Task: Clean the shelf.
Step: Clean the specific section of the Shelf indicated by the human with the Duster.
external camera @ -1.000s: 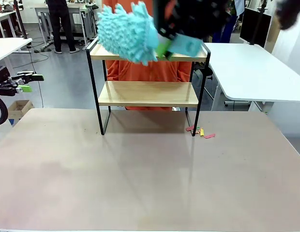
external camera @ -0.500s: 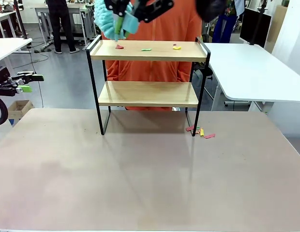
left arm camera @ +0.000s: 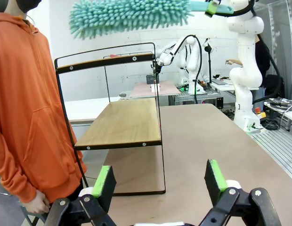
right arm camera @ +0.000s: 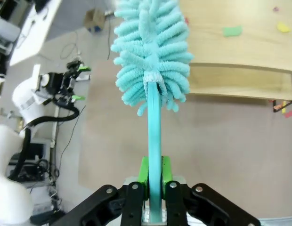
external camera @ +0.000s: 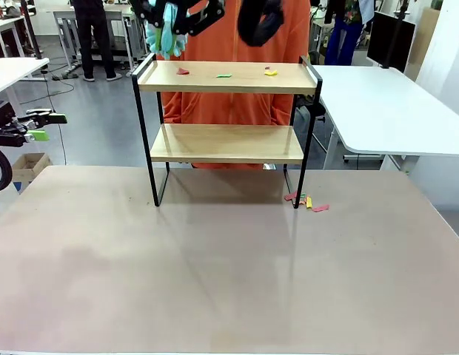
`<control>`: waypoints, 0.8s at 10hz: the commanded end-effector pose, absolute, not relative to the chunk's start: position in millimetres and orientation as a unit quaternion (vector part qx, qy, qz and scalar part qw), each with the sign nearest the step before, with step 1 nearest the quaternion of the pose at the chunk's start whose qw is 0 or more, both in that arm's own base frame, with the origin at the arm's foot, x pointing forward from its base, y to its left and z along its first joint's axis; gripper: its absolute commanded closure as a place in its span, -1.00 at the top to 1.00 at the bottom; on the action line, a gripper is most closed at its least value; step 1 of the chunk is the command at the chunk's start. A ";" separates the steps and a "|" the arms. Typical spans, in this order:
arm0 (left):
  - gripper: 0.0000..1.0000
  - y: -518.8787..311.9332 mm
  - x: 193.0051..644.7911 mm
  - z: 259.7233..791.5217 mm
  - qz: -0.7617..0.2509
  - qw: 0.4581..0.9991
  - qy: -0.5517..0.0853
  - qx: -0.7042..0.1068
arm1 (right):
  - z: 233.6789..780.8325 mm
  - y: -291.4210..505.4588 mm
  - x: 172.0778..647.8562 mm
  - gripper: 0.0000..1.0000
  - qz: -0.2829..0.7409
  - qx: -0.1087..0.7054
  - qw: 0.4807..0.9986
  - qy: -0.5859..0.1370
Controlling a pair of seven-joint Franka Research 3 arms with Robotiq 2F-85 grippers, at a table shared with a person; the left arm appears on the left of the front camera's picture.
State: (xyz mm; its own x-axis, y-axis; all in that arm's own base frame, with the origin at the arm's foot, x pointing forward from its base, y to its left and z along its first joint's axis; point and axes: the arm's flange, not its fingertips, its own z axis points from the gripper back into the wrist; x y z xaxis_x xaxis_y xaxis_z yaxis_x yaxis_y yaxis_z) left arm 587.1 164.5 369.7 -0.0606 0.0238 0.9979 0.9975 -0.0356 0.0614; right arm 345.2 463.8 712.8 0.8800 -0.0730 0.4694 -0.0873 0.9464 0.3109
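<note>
Shelf [external camera: 226, 143] stands at the far middle of the desk [external camera: 229, 281], with a person in an orange top [external camera: 289, 37] just behind it. On its top board lie a red scrap [external camera: 183, 72], a green scrap [external camera: 224, 75] and a yellow scrap [external camera: 270, 72]. A few more coloured scraps [external camera: 307, 201] lie on the desk beside the shelf's right front foot. Over the top board's left end, the right gripper [external camera: 178, 16] holds a teal duster [external camera: 164, 38]. The left gripper [external camera: 38, 126] hangs at the left edge, beyond the desk, empty.

From the left wrist, the left gripper's green-padded fingers [left arm camera: 104, 181] stand wide apart with nothing between them. The shelf is seen end-on, and the duster's fluffy head lies level above its top rail, clear of it. The person stands at the left.

From the right wrist, the right gripper's fingers [right arm camera: 142, 175] are clamped on the duster's thin handle. The head points toward the edge of the top board, where the green and yellow scraps show.
</note>
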 end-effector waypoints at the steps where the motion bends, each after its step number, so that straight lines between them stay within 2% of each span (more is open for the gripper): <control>1: 1.00 164.1 586.0 373.3 -0.522 0.467 -0.513 -0.497 | 721.1 509.1 366.9 -0.74 -0.024 0.158 0.955 -0.250; 5: 1.00 164.1 586.0 373.3 -0.522 0.467 -0.513 -0.497 | 693.6 525.9 387.7 -0.74 -0.048 0.125 0.957 -0.257; 8: 1.00 164.1 586.0 373.3 -0.522 0.467 -0.513 -0.497 | 671.0 528.0 390.5 -0.74 -0.037 0.119 0.967 -0.225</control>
